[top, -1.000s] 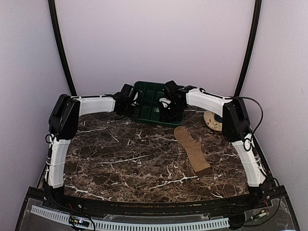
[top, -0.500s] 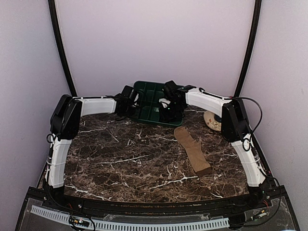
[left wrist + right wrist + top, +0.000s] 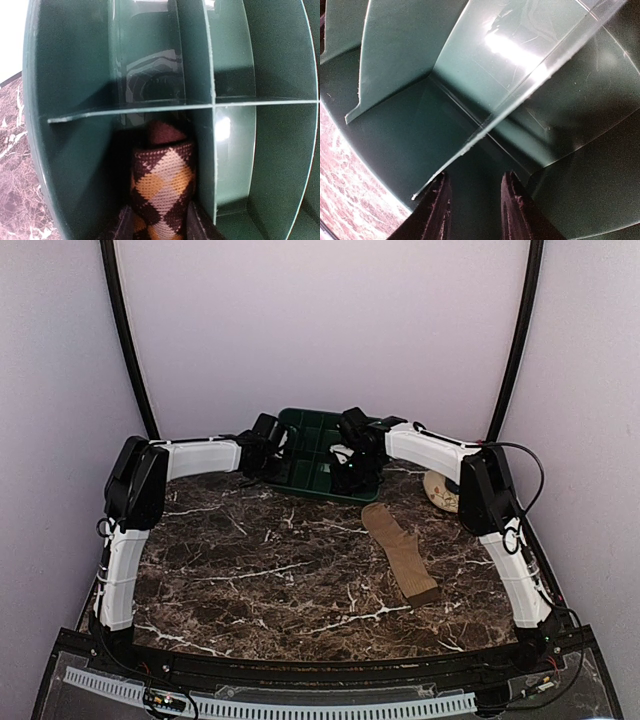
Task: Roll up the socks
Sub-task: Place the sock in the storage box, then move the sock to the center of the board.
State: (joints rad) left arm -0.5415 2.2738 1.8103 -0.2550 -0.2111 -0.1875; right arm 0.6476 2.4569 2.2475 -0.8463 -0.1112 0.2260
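The argyle sock [image 3: 162, 195] runs off the bottom edge, perhaps between the fingers [image 3: 124, 229].

top external – up high past the table [image 3: 280, 570] at 6 o'clock, facing 12, wide on everything | left wrist – in close on the green tray [image 3: 310, 430] from its 9 o'clock edge | right wrist – tighter still, down in its 4 o'clock corner | shared – all three catch that tray

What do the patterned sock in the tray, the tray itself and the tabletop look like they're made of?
Patterned sock: soft knitted yarn, matte; single stitches show in the brown, tan and cream diamonds.
Tray: looks like thin rigid plastic, glossy dark green; its dividers mirror the light.
Tabletop: polished dark brown marble or a marble-look surface with white veins; I cannot tell which.
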